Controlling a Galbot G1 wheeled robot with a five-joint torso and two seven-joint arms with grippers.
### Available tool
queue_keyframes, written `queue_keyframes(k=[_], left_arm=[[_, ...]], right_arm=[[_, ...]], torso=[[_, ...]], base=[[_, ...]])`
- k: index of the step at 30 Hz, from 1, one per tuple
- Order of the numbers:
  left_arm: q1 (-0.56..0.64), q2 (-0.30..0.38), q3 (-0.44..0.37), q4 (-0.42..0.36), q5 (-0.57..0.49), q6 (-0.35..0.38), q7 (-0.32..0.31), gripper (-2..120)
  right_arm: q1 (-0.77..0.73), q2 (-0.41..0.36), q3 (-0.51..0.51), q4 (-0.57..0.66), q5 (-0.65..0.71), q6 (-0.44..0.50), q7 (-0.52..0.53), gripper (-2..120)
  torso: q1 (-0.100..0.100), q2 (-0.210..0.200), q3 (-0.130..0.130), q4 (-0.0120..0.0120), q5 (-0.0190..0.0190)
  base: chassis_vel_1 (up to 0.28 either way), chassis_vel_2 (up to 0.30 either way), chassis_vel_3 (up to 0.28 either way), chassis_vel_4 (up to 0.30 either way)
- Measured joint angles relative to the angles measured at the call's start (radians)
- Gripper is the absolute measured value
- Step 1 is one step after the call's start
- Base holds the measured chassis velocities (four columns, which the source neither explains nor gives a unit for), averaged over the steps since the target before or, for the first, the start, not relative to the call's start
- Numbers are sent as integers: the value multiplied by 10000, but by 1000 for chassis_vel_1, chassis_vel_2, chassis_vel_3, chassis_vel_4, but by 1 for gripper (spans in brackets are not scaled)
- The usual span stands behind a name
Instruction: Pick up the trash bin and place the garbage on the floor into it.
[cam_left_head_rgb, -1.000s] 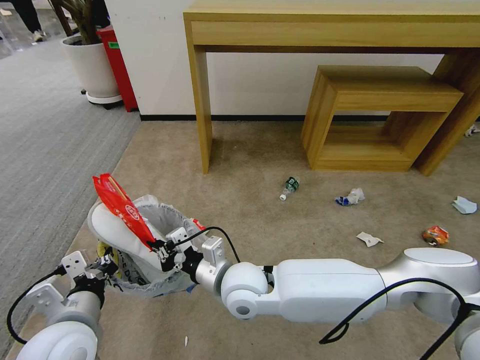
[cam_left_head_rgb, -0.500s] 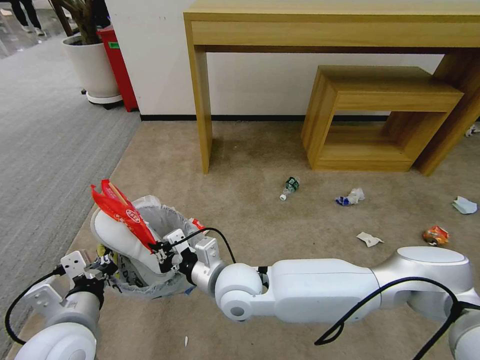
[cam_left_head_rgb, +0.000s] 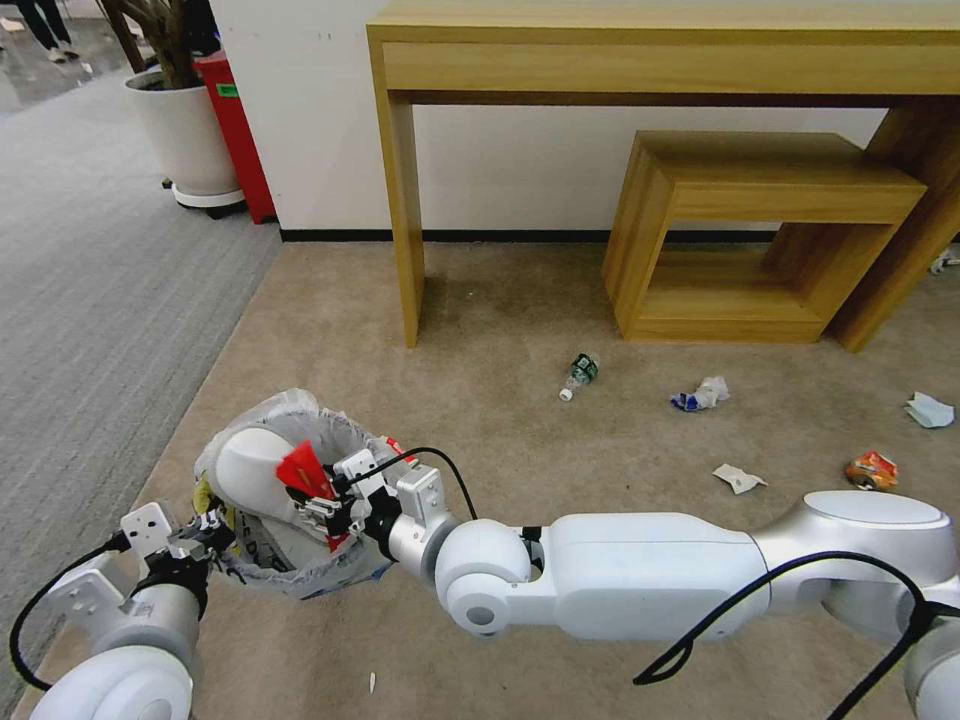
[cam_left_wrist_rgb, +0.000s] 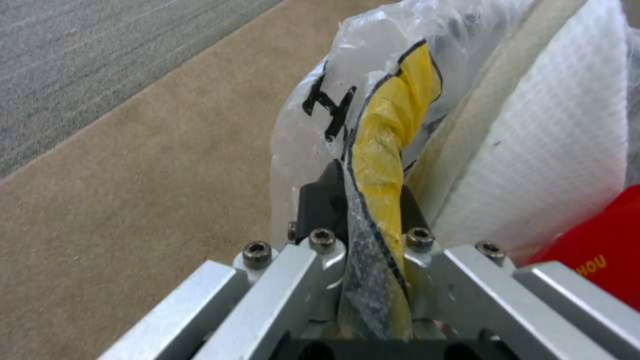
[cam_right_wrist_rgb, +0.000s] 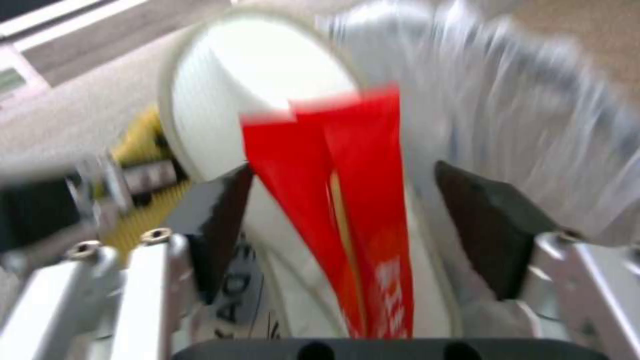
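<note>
The bin (cam_left_head_rgb: 290, 560) is mostly hidden: its bag bulges over the rim, and the right arm crosses in front of its near side, so I can't make out the bin's own wall. A white slipper (cam_left_head_rgb: 250, 470) pokes out of the top, with a red wrapper (cam_left_head_rgb: 300, 470) lying against it. The right wrist view is smeared, but the wrapper (cam_right_wrist_rgb: 340, 210) runs down between the two dark pads (cam_right_wrist_rgb: 487, 230), which stand wide apart and do not touch it.

The floor (cam_left_head_rgb: 500, 450) is tan carpet, meeting a grey ribbed carpet on the left. Behind stand a wooden desk (cam_left_head_rgb: 660, 50) and a low wooden stool (cam_left_head_rgb: 750, 230) against a white wall, with a potted plant (cam_left_head_rgb: 185, 130) in the far left corner. Litter lies well apart on the carpet: a small bottle (cam_left_head_rgb: 579, 375), a crumpled white-and-blue paper (cam_left_head_rgb: 700, 394), a white scrap (cam_left_head_rgb: 738, 478), a crushed orange can (cam_left_head_rgb: 871, 470) and a pale paper (cam_left_head_rgb: 930, 410) near the right edge.

The right arm reaches flat across from the right, its gripper (cam_left_head_rgb: 325, 505) released over the bin's mouth. The left gripper (cam_left_head_rgb: 215, 530), low at the bin's left side, is clenched on the bag's edge (cam_left_wrist_rgb: 380, 200), yellow print pinched between its fingers, holding the bin up.
</note>
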Motion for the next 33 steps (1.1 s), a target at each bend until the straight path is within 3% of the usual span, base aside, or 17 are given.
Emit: queue_keyframes(k=[6,12,19,20,21,33], left_arm=[[66,94,-101,105,18,70,-9,3],[116,143,-155,193,32,168,-11,3],[229,284,-186,319,49,408,-3,3],[278,358,-199,380,151,582,78,3],[291,364,-203,392,267,733,132,3],[284,300,-152,571,1237,1102,721,3]], right_arm=[[-57,-280,1042,233,-21,110,-62,98],[-206,-676,2149,307,-28,154,-199,100],[-941,-1862,4184,377,-37,94,-254,100],[-1737,-2534,5410,445,-137,8,-160,100],[-2203,-2880,5989,483,-206,-30,-129,100],[-4789,-4509,8774,438,-964,-70,28,100]], torso=[[0,0,0,0,0],[0,0,0,2,1],[0,0,1,-2,2],[-1,0,0,1,2],[0,0,0,-1,4],[0,0,-1,-1,3]], base=[[0,0,0,0],[0,0,0,0],[0,0,0,0],[0,0,0,0],[0,0,0,0],[0,0,0,0]])
